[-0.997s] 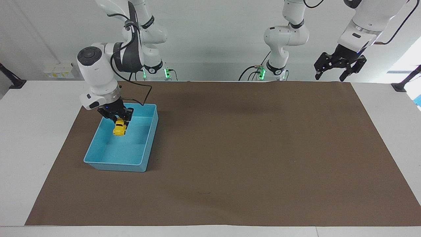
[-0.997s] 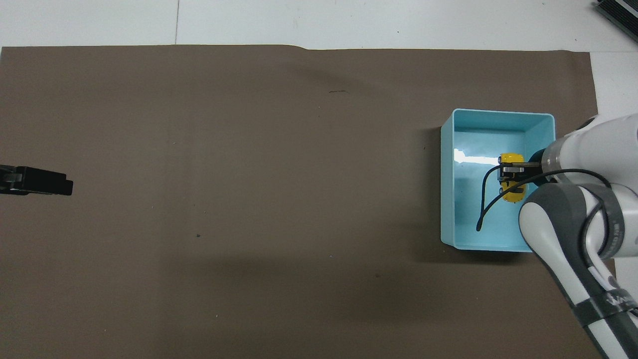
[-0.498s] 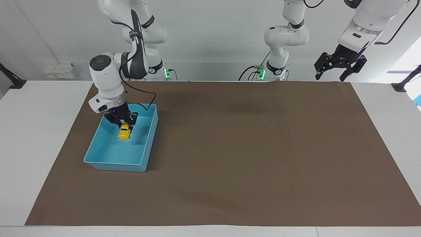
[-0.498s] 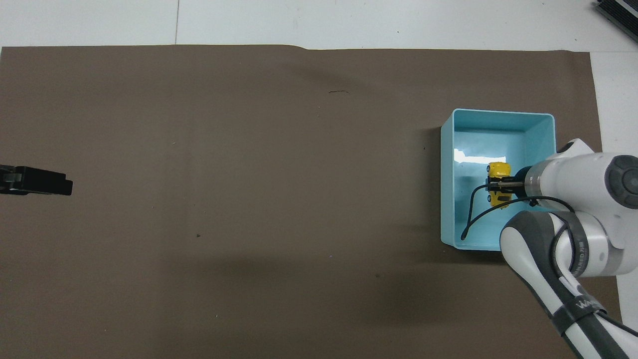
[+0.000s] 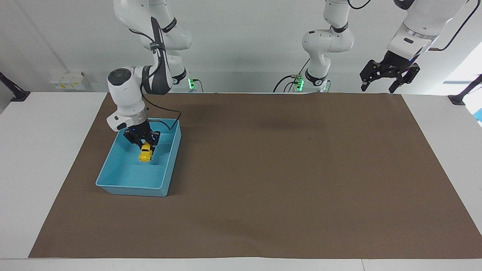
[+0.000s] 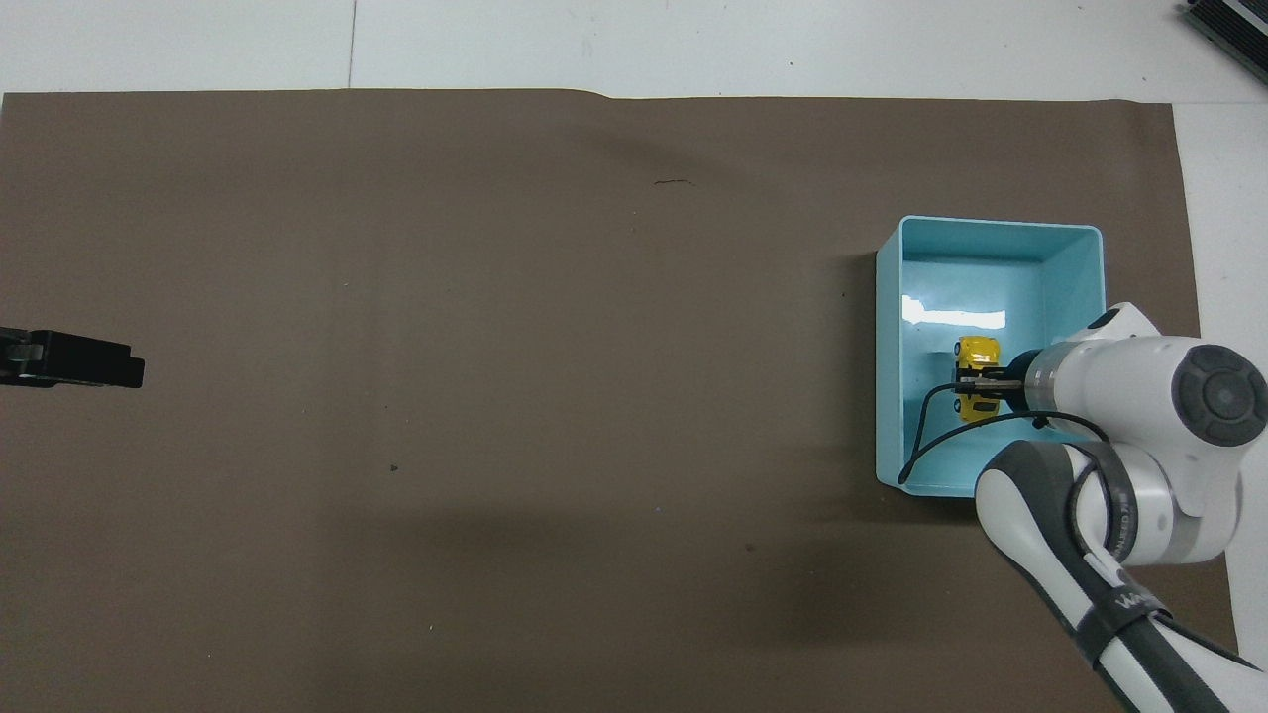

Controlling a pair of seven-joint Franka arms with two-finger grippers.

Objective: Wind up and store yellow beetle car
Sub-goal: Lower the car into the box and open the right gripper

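Progress first: over the last second your right gripper has carried the yellow beetle car lower into the light blue bin and a little toward the wall of the bin that lies nearer the robots, while the arm's wrist has swung more upright above it. The gripper is clamped on the car, its fingertips pinching the little body from two sides, and the car hangs roughly level inside the bin walls. From the facing view the car looks very close to the bin floor, possibly touching it, but you cannot be sure from this angle, since the overhead view only shows the car well within the rim and tells nothing of height. The bin itself sits on the brown mat at the right arm's end of the surface and has not shifted. Your left gripper waits raised over the surface's edge at its own end, fingers spread wide and holding nothing, unchanged throughout. For the task, this reads as the storing step nearly done: the descent is almost spent, and what remains, by my judgement, is for you to let go of the car and lift clear without dragging it along.
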